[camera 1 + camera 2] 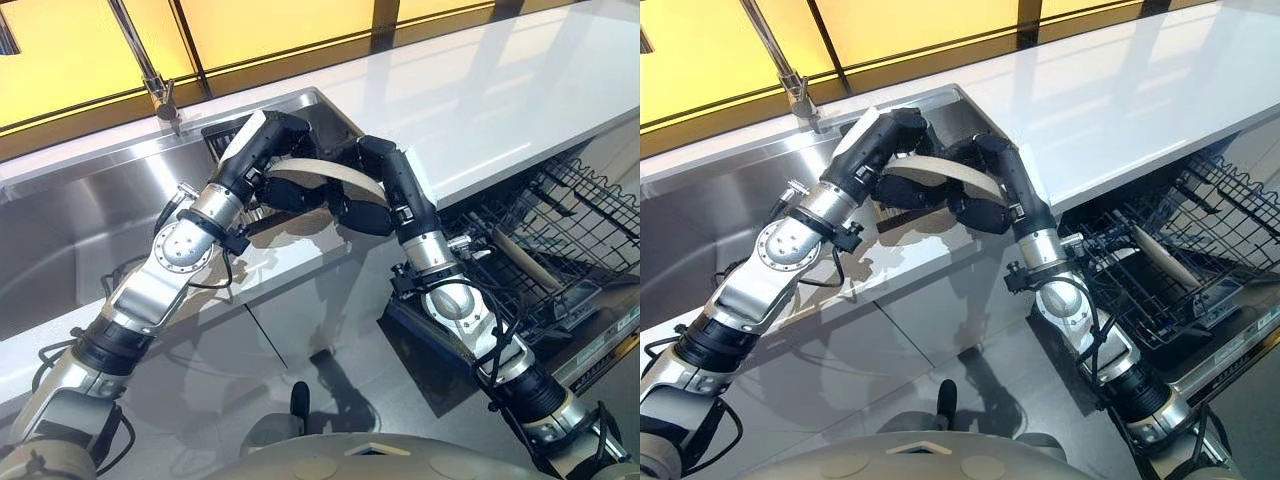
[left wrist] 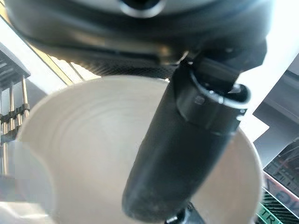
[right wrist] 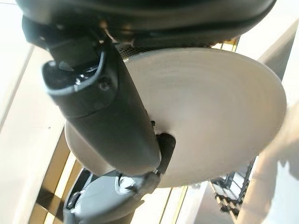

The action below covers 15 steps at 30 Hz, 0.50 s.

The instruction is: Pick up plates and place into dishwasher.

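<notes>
A beige plate (image 1: 330, 175) hangs edge-on over the right end of the sink (image 1: 70, 240), held between both hands. My left hand (image 1: 268, 150) grips its left rim, and the left wrist view has the thumb (image 2: 187, 154) lying across the plate's hollow face (image 2: 84, 140). From the right, my right hand (image 1: 362, 195) clasps the other rim, its thumb (image 3: 112, 121) pressed on the plate's hollow face. The open dishwasher's lower rack (image 1: 575, 215) stands at the right, below the counter, with another beige plate (image 1: 525, 258) upright in it.
A white counter (image 1: 500, 90) runs from the sink to the far right, above the dishwasher. A faucet (image 1: 160, 95) rises behind the sink. A dark rack (image 1: 222, 138) sits in the sink behind my left hand. Grey floor lies below the counter front.
</notes>
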Available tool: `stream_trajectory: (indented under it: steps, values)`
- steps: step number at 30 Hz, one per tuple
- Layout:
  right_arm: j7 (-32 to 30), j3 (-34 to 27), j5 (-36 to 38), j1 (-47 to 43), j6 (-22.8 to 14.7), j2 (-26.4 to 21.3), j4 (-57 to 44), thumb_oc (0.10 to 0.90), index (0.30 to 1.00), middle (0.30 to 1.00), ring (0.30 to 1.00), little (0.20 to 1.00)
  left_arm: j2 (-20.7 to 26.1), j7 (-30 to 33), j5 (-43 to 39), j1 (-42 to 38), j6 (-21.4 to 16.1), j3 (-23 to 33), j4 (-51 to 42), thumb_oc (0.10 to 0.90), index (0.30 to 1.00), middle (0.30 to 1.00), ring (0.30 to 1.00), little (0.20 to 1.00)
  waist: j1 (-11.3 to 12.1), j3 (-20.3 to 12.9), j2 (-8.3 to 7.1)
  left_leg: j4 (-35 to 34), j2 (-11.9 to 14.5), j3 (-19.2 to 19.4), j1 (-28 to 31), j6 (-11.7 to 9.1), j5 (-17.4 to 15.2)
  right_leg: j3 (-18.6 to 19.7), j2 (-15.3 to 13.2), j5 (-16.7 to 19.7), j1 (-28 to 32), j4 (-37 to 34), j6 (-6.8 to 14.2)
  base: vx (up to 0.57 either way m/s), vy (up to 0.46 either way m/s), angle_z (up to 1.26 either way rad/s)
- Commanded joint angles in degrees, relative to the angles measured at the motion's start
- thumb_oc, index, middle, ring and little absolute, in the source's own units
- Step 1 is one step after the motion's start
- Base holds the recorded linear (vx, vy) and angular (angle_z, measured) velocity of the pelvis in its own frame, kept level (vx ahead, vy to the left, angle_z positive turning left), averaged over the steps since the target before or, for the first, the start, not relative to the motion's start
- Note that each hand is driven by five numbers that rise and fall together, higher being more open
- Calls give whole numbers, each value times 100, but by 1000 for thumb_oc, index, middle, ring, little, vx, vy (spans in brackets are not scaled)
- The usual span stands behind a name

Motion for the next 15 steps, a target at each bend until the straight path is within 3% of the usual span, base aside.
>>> stream_trajectory:
  steps: [1,8,15]
  values:
    - [-344,-652,-146,-404,-678,165,-365,100,300,300,300,200,-56,-4,-173,-172,-829,302,-510,800,900,900,900,900,57,-517,-94,129,-302,430,722,159,-1414,-201,277,467,-654,-27,-31,0,0,0]
    - [-799,-1197,-287,-377,-947,-16,-108,100,300,300,300,200,-9,-241,-189,178,-878,629,-338,800,900,900,900,900,150,-541,-100,178,-322,375,716,155,-1434,-306,261,510,-597,-123,-34,0,0,0]
    - [-1593,-2048,-531,-344,-1321,-277,337,100,300,300,300,200,108,81,-171,611,-849,1191,228,800,900,900,900,900,223,-554,-100,200,-315,322,718,147,-1454,-380,239,506,-567,-147,-34,16,-3,7]
